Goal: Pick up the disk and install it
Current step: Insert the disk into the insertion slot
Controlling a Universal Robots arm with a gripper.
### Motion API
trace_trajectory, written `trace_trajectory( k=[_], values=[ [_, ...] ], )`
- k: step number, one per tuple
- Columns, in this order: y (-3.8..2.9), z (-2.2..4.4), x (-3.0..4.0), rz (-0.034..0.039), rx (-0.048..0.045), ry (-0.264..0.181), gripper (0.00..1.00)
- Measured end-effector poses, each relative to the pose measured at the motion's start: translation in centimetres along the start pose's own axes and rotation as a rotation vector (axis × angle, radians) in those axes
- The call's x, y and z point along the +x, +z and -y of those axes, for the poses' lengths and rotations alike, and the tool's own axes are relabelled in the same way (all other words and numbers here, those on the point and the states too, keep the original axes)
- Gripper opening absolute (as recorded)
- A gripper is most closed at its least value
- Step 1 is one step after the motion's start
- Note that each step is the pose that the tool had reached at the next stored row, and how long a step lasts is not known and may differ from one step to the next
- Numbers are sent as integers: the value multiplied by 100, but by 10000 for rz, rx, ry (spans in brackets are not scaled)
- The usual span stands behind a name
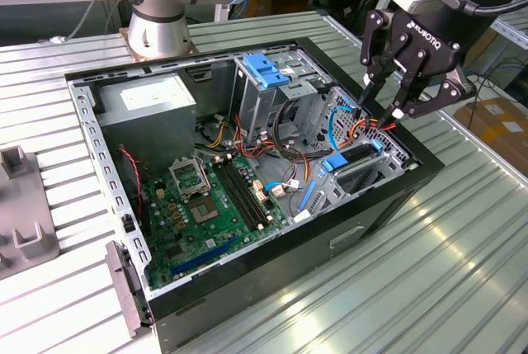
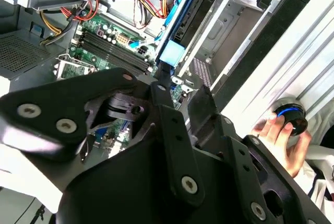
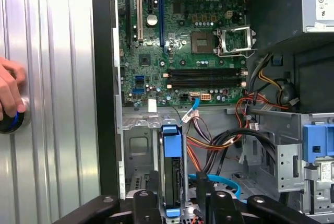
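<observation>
The disk [image 1: 356,158] stands on edge in the low bay at the front of the open computer case [image 1: 272,288], its blue carrier rail on top. In the first wrist view the disk [image 3: 171,166] looks dark under a blue tab, and in the second wrist view the disk [image 2: 183,20] runs along a blue rail. My gripper [image 1: 381,111] hangs just above it, open, holding nothing. In the first wrist view the gripper [image 3: 180,200] has a finger on either side of the disk's line. The gripper [image 2: 181,92] is also in the second wrist view.
Orange, black and blue cables [image 1: 346,123] crowd the space beside the bay. The tall drive bay with a blue bracket [image 1: 266,69], the power supply [image 1: 148,102] and the motherboard [image 1: 206,197] take up the case. A person's hand [image 2: 276,130] rests on a black-blue knob [image 3: 10,120] on the ribbed table [image 1: 462,271].
</observation>
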State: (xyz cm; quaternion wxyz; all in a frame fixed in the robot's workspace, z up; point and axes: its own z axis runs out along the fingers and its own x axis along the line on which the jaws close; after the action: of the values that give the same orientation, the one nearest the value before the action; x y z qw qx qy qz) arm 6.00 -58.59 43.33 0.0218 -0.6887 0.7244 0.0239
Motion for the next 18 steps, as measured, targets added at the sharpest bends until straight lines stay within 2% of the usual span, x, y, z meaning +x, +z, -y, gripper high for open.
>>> trace_trajectory(
  k=[1, 2, 3, 4, 5, 8, 13, 18],
  values=[
    [8, 4, 0, 8, -7, -2, 43],
    [26, 10, 1, 8, -22, -1, 30],
    [39, 13, 2, 9, -29, 1, 24],
    [92, 34, 5, 7, -38, 2, 12],
    [126, 49, 6, 7, -41, 1, 10],
    [219, 93, 11, 7, -42, 2, 10],
    [316, 151, 14, 6, -42, 3, 10],
    [431, 237, 17, 7, -43, 2, 10]
  ],
)
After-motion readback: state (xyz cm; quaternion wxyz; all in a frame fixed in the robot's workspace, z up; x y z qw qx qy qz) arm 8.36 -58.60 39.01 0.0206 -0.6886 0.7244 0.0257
